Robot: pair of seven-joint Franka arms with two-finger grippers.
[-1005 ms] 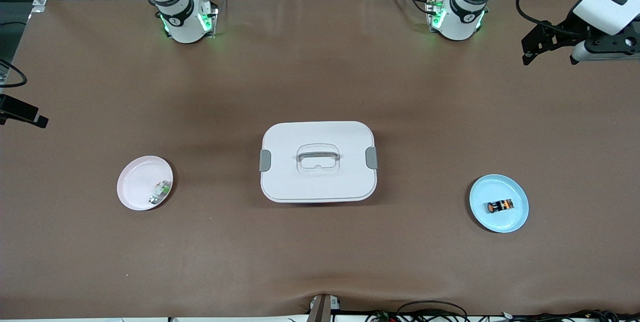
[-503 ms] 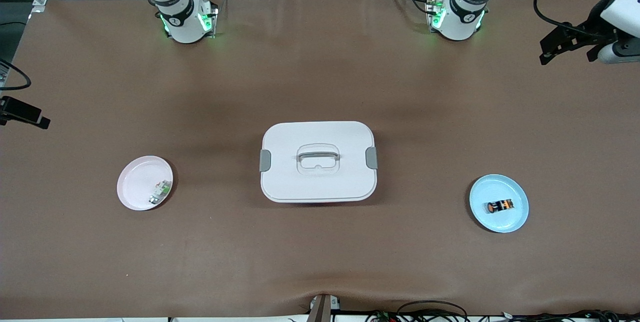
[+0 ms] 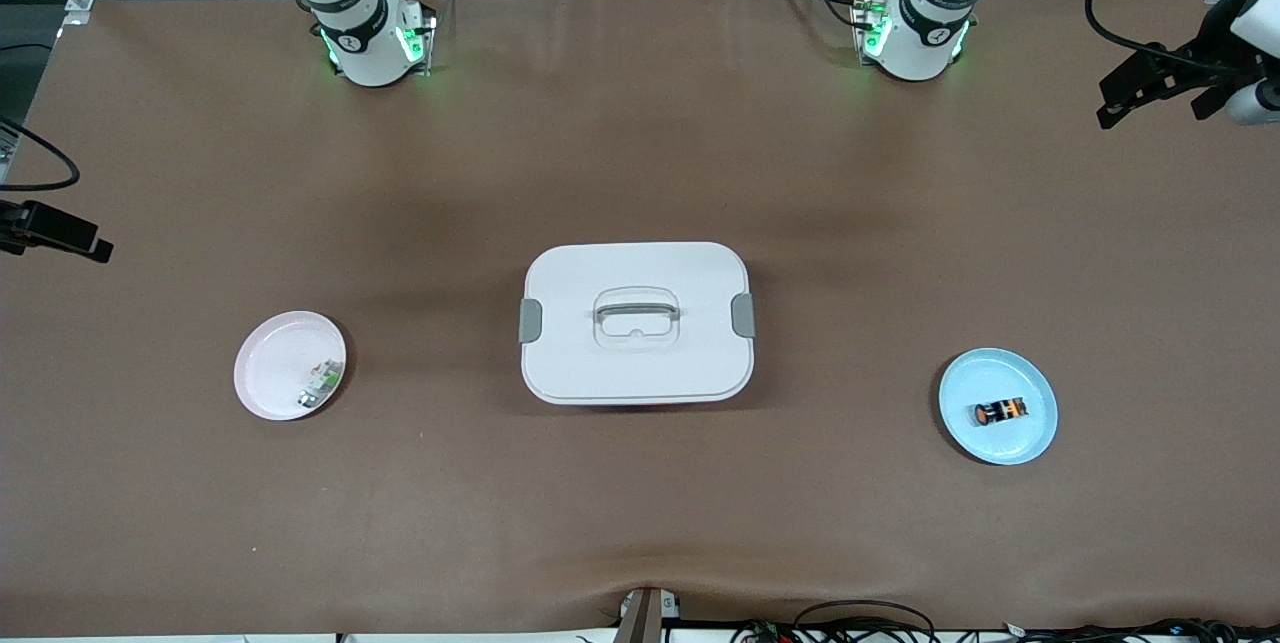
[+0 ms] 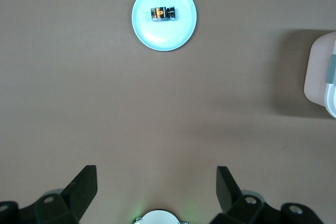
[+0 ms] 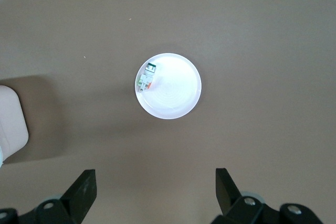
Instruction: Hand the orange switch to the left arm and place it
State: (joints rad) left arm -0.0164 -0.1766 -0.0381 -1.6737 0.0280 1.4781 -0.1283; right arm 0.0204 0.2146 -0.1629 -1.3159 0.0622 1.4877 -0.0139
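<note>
The orange switch [image 3: 1000, 412] lies on its side on a light blue plate [image 3: 1030, 435] toward the left arm's end of the table. In the left wrist view the orange switch [image 4: 163, 13] shows well ahead of my left gripper [image 4: 156, 174], which is open and empty. High over that end's table edge hangs the left gripper [image 3: 1122, 101]. The white box [image 3: 637, 343] with grey clasps stands mid-table. My right gripper [image 3: 70, 235] hovers at the right arm's end, open and empty, the right gripper [image 5: 155, 177] looking down on a pink plate [image 5: 176, 103].
The pink plate [image 3: 268, 363] holds a small green-and-white part [image 3: 320, 383]. Box edges show in both wrist views, a box edge [image 4: 321, 74] and a box corner [image 5: 11, 119]. Brown table surface lies open between plates and box. Cables run along the front edge.
The left gripper has swung outward toward the left arm's end of the table. The right gripper has edged slightly in over the table. Switch, plates and box have not moved.
</note>
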